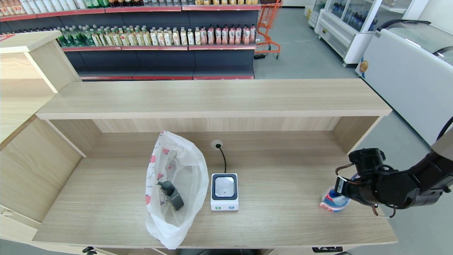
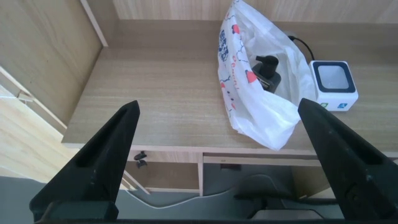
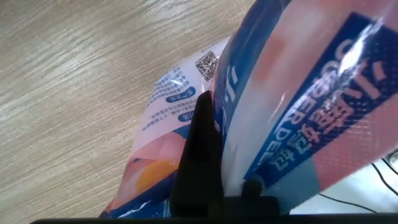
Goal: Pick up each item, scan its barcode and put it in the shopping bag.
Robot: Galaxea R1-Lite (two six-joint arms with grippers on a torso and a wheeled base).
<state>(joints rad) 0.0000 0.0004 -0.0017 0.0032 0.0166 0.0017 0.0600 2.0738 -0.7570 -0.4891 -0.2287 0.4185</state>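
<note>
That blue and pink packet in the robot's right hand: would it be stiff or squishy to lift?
Probably floppy: the plastic packet shows creases and bulges like a soft pouch. Its glossy film may be slippery for the right hand. Pinched in the gripper, it seems unlikely to roll.

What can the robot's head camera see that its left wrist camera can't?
Head camera's extras: the right gripper holding a blue-and-pink plastic packet at the right end of the pale wooden counter, plus store shelves of drink bottles. Left wrist camera's extras: the left gripper, black fingers spread wide, and the space under the counter. Shared: the counter, the white plastic shopping bag holding a dark grey pump bottle, and the white box-shaped scanner beside it.
</note>
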